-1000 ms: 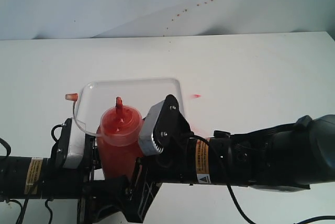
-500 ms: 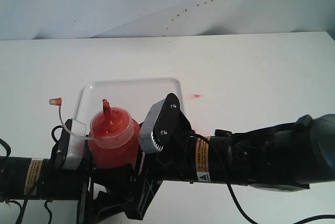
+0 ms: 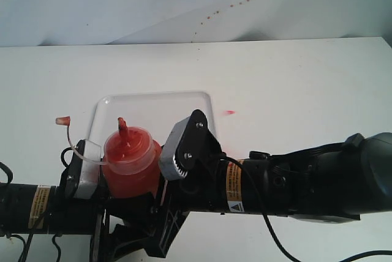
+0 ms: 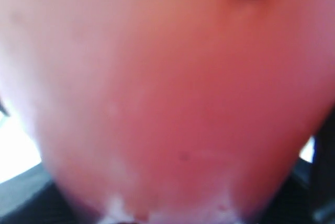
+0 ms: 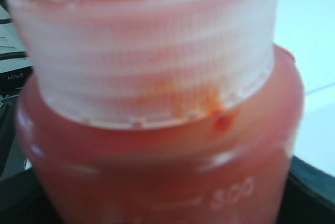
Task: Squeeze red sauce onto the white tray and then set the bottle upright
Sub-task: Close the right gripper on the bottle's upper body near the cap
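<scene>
The bottle [image 3: 128,165], orange-red and translucent, hangs almost upright over the near edge of the white tray [image 3: 165,112]. Its red nozzle [image 3: 123,126] points up and slightly away, and the tethered cap [image 3: 62,120] dangles out to the left. My left gripper [image 3: 92,179] grips the bottle's left flank, my right gripper [image 3: 174,164] its right flank. The bottle [image 4: 167,93] fills the blurred left wrist view. The right wrist view shows the bottle's [image 5: 157,171] shoulder and ribbed white collar [image 5: 146,56]. No glossy drops of red sauce show on the tray's visible part.
A tiny red fleck [image 3: 229,112] lies on the white table right of the tray. Small reddish specks [image 3: 214,14] dot the white backdrop. Both dark arms crowd the near edge, the right arm [image 3: 306,182] being the bulkier.
The bottle has shifted a little to the left, still nearly upright, and the cap has swung out further left. The left gripper has stayed on it, and the right gripper has closed onto it.
</scene>
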Action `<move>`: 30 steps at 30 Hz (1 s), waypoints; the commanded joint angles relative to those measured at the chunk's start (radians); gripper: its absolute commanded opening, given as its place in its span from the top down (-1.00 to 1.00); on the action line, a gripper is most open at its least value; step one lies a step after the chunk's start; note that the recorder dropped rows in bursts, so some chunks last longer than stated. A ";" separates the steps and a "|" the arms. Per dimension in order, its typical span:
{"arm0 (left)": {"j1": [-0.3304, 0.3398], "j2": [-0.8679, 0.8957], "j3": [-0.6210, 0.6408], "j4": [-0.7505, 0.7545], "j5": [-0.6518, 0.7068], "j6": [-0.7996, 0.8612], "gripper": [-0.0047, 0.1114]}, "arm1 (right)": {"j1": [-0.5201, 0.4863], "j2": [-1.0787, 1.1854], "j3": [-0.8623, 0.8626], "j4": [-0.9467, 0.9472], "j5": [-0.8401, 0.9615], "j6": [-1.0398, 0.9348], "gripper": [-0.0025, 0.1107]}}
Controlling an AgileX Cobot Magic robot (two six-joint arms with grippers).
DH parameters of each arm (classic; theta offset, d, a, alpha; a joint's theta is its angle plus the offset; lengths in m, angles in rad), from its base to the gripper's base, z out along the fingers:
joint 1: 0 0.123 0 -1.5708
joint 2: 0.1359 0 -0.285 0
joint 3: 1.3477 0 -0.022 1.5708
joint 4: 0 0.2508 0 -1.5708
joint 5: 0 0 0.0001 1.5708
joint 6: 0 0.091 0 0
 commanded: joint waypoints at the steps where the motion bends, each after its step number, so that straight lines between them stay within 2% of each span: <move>1: 0.003 -0.016 0.001 -0.027 -0.064 -0.025 -0.07 | 0.001 0.001 0.005 -0.001 0.053 0.004 0.96; 4: 0.003 -0.016 0.001 -0.027 -0.064 -0.061 -0.45 | 0.001 0.001 0.005 0.047 0.053 0.005 0.96; 7: 0.003 -0.016 0.001 -0.027 -0.037 -0.061 -0.60 | 0.001 0.001 0.005 0.076 0.053 -0.002 0.96; 14: 0.003 -0.016 0.001 -0.015 -0.031 -0.063 -0.60 | 0.001 0.001 0.005 0.138 0.053 -0.011 0.96; 22: 0.003 -0.016 0.001 -0.015 0.004 -0.091 -0.60 | 0.001 0.001 0.005 0.336 0.065 -0.071 0.96; 30: 0.003 -0.032 0.001 -0.020 0.004 -0.145 -0.60 | 0.001 0.001 0.005 0.349 0.128 -0.072 0.96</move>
